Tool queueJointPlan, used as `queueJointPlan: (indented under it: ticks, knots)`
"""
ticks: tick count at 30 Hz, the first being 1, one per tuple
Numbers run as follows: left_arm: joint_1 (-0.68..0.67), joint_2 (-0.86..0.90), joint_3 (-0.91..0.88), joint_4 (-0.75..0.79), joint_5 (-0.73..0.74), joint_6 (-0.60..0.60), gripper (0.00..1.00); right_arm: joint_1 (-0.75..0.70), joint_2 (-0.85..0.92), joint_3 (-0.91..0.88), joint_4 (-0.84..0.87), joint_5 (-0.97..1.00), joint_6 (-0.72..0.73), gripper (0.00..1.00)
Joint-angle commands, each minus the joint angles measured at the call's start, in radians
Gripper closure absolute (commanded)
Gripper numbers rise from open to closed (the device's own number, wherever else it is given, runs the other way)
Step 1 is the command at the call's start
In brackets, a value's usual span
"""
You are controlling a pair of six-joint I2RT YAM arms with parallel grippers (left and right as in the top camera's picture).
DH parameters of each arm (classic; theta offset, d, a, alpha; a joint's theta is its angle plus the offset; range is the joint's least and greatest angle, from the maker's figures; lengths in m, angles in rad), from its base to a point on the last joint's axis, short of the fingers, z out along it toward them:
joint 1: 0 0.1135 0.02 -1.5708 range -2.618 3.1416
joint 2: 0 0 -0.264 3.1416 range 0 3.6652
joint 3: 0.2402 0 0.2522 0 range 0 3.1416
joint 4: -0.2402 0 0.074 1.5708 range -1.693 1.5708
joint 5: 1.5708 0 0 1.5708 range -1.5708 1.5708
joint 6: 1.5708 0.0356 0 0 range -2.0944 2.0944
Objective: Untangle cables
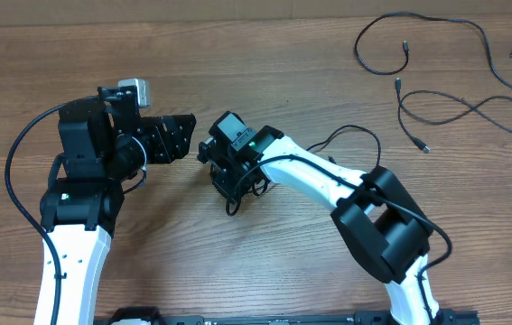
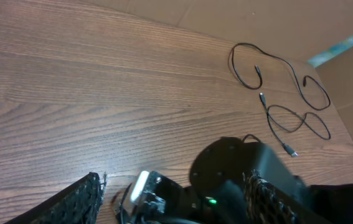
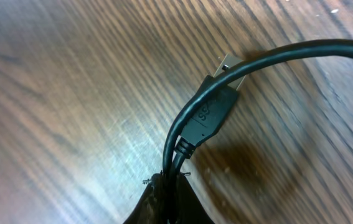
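Just left of the small knot of cable at the table's middle, the left gripper (image 1: 190,135) hangs with its two black fingers spread wide and nothing between them. It points toward the knot, which I take as readiness to catch a second strand.

Right on the knot, the right gripper (image 1: 233,185) is clamped tight on the thin black cable (image 3: 177,134). Its wrist view shows a loop of that cord running into the closed fingertips (image 3: 164,199). The cable's moulded black plug with a metal tip (image 3: 216,112) is held up off the wood just beyond them. Pinching near the plug looks sensible, since that end has to be drawn out of the coil. How many cords are wound into the knot I cannot tell; the gripper hides most of it.

Well to the right of the knot and further back, loose black cords (image 1: 469,106) lie in open curves near the far edge of the wood-grain table (image 1: 283,72).

Bare wood lies behind and in front of the knot. To its right the white arm blocks the way. A pull toward the back looks freest.
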Motion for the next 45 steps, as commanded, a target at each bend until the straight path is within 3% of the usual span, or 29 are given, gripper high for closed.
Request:
queueJointPlan:
  ticks: [1, 11, 28, 33, 38, 45]
  knots:
    - [-0.007, 0.004, 0.018, 0.004, 0.012, 0.019, 0.25, 0.005, -0.127, 0.035, -0.012, -0.002, 0.006, 0.96]
    - [-0.006, 0.004, 0.018, 0.023, 0.016, 0.018, 0.25, 0.002, -0.311, 0.035, -0.06, -0.002, -0.019, 0.96]
    - [0.033, 0.004, 0.018, 0.047, 0.11, -0.011, 0.27, 0.002, -0.45, 0.035, -0.109, -0.015, -0.074, 0.96]
    - [0.033, 0.004, 0.018, 0.052, 0.196, 0.019, 0.28, 0.003, -0.504, 0.035, -0.128, -0.125, -0.173, 0.96]
    - [0.032, 0.007, 0.018, 0.051, 0.332, 0.079, 0.29, 0.007, -0.513, 0.035, -0.131, -0.124, -0.18, 0.96]
    - [0.032, 0.044, 0.018, 0.041, 0.395, 0.084, 0.32, 0.007, -0.514, 0.035, -0.135, -0.121, -0.18, 0.96]
